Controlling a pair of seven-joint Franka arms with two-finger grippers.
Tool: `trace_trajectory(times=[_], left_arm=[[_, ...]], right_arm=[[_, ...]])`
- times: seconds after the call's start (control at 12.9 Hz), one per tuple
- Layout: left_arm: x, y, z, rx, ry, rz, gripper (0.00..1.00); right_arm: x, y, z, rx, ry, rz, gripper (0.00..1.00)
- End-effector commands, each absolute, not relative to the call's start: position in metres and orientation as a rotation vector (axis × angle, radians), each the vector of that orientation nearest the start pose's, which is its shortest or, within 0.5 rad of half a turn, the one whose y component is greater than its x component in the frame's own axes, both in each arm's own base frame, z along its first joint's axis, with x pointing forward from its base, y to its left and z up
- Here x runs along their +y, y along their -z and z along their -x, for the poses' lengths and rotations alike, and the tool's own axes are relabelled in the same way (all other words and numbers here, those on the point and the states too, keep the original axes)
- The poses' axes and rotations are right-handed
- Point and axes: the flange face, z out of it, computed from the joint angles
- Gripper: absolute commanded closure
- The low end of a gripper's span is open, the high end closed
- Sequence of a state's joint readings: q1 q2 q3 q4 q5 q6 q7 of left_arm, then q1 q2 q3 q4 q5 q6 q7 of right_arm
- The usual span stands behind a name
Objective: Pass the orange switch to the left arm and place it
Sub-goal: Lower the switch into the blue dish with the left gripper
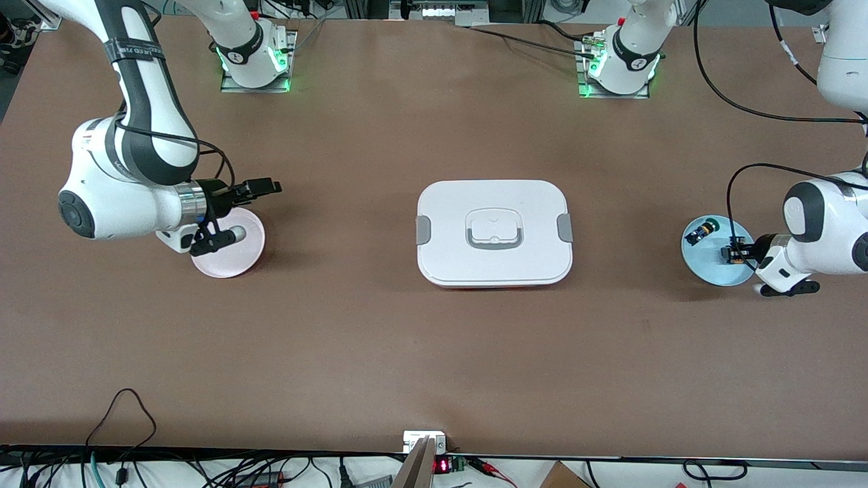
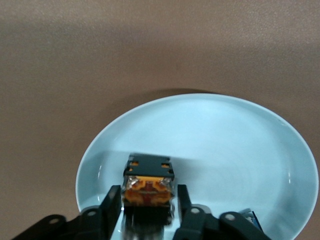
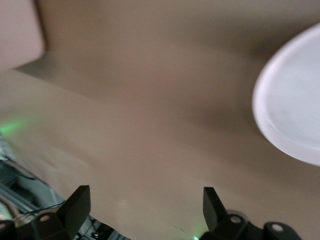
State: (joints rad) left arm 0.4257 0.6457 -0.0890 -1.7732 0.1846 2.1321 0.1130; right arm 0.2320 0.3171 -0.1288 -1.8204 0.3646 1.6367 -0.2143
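- While our left gripper sits low over the blue plate at the left arm's end of the table, its two fingers are on either side of the orange switch; whether they squeeze it firmly or are letting it go we cannot tell.
- We see the switch just over or on the plate's surface, inside the rim; whether it has fully settled is not visible.
- Beside it on the same plate lies a small black switch with blue and green parts, farther from the front camera, untouched.
- We judge the switch's long axis to run along the gripper's reach, its dark body pointing away from the wrist, orange-and-brass part between the fingers.
- Our right gripper hangs over the edge of the pink plate at the right arm's end, fingers spread and holding nothing; that arm is moving.
- Between the plates sits the box, lid on, well apart from both grippers.
- We judge the task nearly done: the switch is at the blue plate, though how far its release has got we cannot tell; the left arm's withdrawal remains.
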Motion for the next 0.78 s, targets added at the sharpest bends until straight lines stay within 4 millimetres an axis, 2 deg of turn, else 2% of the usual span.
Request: trace_trajectory(times=[0.0, 0.16, 0.23, 0.31, 0.54, 0.7], left_arm=[[0.222, -0.183, -0.596, -0.116, -0.422, 3.077, 0.0], [0.22, -0.208, -0.605, -0.102, -0.36, 3.081, 0.0], [0.214, -0.237, -0.62, -0.092, -0.293, 3.081, 0.0], [0.2, -0.264, -0.629, -0.058, -0.285, 3.086, 0.0], [0.135, -0.368, -0.645, 0.065, -0.23, 3.085, 0.0], [0.067, -0.433, -0.64, 0.158, -0.171, 3.111, 0.0]], right_arm=[[0.105, -0.367, -0.569, -0.184, -0.736, 2.864, 0.0], [0.1, -0.386, -0.576, -0.204, -0.726, 2.919, 0.0], [0.099, -0.394, -0.581, -0.216, -0.699, 2.945, 0.0], [0.098, -0.404, -0.586, -0.227, -0.668, 2.972, 0.0], [0.096, -0.45, -0.606, -0.254, -0.504, 3.033, 0.0], [0.088, -0.46, -0.616, -0.26, -0.422, 3.081, 0.0]])
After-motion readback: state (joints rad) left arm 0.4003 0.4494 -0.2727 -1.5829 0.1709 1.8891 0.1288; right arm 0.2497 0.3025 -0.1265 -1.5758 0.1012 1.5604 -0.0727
